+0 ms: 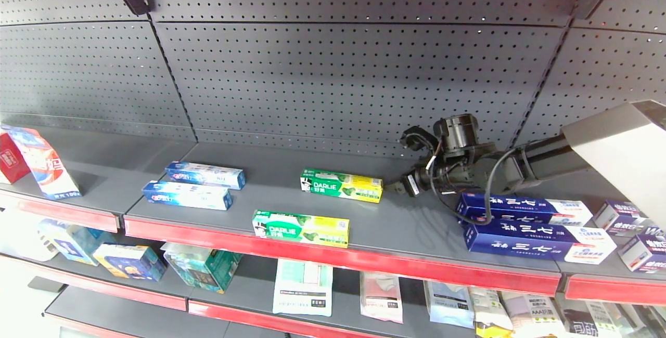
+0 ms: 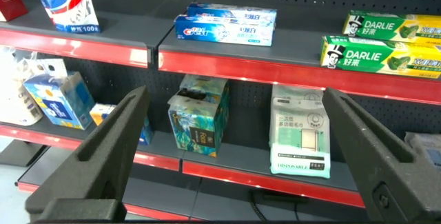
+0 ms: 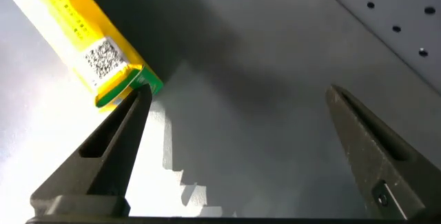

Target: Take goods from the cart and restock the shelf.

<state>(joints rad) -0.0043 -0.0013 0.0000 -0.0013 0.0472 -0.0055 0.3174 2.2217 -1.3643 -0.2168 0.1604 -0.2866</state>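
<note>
Two green-and-yellow toothpaste boxes lie on the grey shelf (image 1: 416, 234), one at the back (image 1: 341, 184) and one at the front edge (image 1: 301, 228). My right gripper (image 1: 399, 187) hovers low over the shelf at the right end of the back box. In the right wrist view it (image 3: 238, 93) is open and empty, one fingertip (image 3: 138, 96) right beside the yellow end of the box (image 3: 83, 41). My left gripper (image 2: 236, 93) is open and empty, out in front of the shelves and facing the packets and boxes on the lower shelf.
Two light blue toothpaste boxes (image 1: 197, 184) lie to the left, two dark blue ones (image 1: 525, 226) under my right arm. A tall carton (image 1: 44, 161) stands at far left. The pegboard back wall (image 1: 338, 83) is close behind. Packets and boxes (image 2: 200, 114) fill the lower shelf.
</note>
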